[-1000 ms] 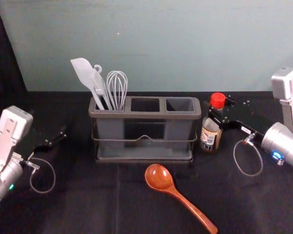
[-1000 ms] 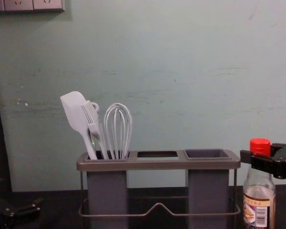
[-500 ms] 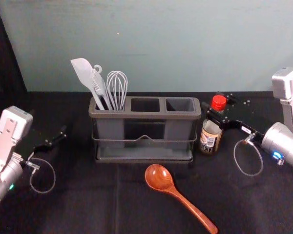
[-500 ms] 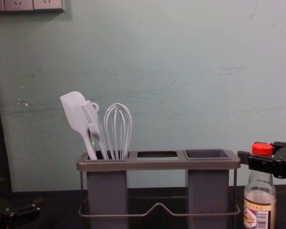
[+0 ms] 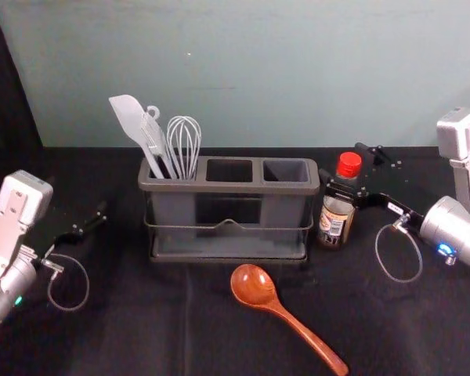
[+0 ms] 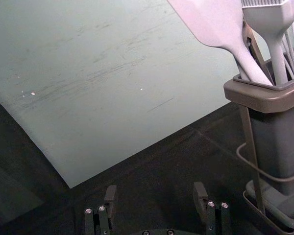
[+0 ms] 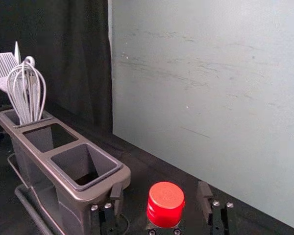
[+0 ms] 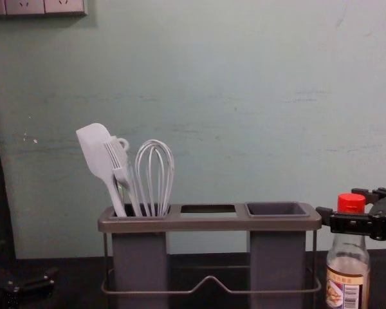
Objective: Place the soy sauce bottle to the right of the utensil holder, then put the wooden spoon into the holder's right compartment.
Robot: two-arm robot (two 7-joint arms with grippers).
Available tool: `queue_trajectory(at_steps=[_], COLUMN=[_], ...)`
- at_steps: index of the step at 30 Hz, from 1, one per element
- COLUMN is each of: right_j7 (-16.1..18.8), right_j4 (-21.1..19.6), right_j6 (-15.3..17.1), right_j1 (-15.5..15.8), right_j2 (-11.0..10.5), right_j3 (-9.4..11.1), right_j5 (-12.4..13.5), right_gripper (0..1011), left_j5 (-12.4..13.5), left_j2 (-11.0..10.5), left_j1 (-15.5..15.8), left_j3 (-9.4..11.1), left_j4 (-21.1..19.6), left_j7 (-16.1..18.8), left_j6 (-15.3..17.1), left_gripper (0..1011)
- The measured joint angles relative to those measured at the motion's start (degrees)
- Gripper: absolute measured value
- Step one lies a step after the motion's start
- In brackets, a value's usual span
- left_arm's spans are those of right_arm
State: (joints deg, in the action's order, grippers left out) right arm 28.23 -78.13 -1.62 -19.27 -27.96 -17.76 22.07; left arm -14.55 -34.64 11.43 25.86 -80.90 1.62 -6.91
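The right gripper (image 5: 346, 168) stands open around the upper part of the upright soy sauce bottle (image 5: 335, 222), right of the utensil holder (image 5: 229, 186). In the right wrist view, the red cap (image 7: 165, 204) lies between the spread fingers of the right gripper (image 7: 161, 190), with gaps on both sides; one finger is against or very near the holder's end. The wooden spoon (image 5: 255, 285) lies in front of the holder, bowl toward it, handle toward the front right. The left gripper (image 5: 90, 221) is parked at the left; in its wrist view the left gripper (image 6: 156, 192) is open and empty.
A white spatula (image 5: 131, 117), a brush and a whisk (image 5: 183, 139) stand in the holder's left compartment. Its middle and right compartments (image 5: 287, 171) hold nothing visible. A pale wall (image 5: 243, 70) rises behind the black-covered table (image 5: 141, 321).
The right gripper's fingers have opened wider around the bottle. The bottle sits slightly lower than a second ago. The holder with its utensils has shifted slightly left. The left arm has not moved.
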Motion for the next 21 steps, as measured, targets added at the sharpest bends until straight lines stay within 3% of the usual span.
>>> queue_trajectory(at_steps=[11,21], right_j7=[0.0,-1.2], right_j4=[0.0,-3.9], right_j6=[0.0,-0.2], right_j1=[0.0,2.4], right_j2=[0.0,-1.1], right_j3=[0.0,2.5], right_j5=[0.0,0.5], right_gripper=[1000,1000], left_j5=[0.0,0.0], left_j2=[0.0,0.0], left_j1=[0.0,0.0], left_j3=[0.0,0.0], left_j4=[0.0,0.0], left_j7=[0.0,0.0], left_j6=[0.0,0.0], left_gripper=[1011,1011])
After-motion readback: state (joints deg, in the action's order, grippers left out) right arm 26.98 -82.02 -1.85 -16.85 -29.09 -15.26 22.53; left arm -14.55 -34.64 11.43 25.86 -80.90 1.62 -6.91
